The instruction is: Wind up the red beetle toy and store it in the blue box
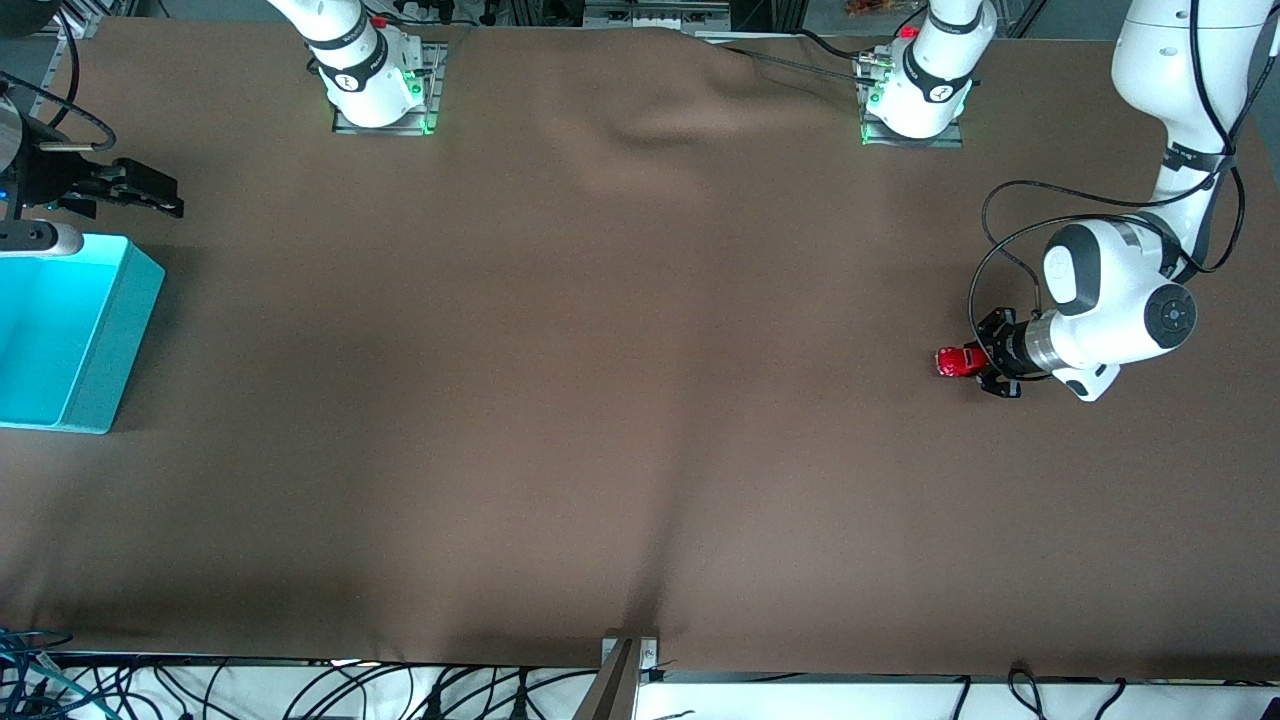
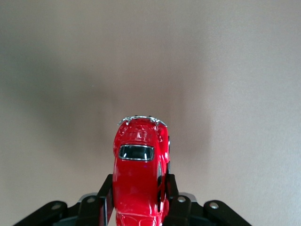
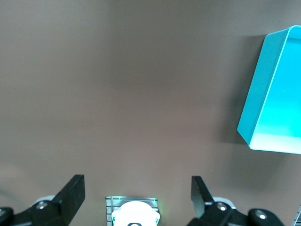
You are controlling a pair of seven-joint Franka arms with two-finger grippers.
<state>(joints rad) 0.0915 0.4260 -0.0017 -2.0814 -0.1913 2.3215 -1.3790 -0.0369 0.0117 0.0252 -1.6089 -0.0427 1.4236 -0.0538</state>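
In the front view's right middle, the left gripper point(image 1: 985, 366) lies low and nearly level over the brown table point(image 1: 600, 400), its fingers closed on the red beetle toy point(image 1: 957, 361). The left wrist view shows the toy point(image 2: 138, 181) pinched by its sides between the two black fingers point(image 2: 106, 200), with the silvery bumper end pointing away from the wrist. Whether the wheels touch the cloth cannot be told.

The blue box point(image 1: 60, 335) sits at the left edge of the front view, well apart from the toy. The right gripper point(image 1: 150, 193) waits in the upper left, just above the box in the frame, with its fingers spread wide; its wrist view shows the box point(image 3: 273, 103) at the right edge and nothing between the pads.

The risks ahead appear to be these. The grip is on a glossy, rounded body, so the toy could twist or slide out while being dragged to wind it. Pressing too lightly might let the wheels skid on the cloth without winding. The long carry to the box also gives a loose grip time to fail.
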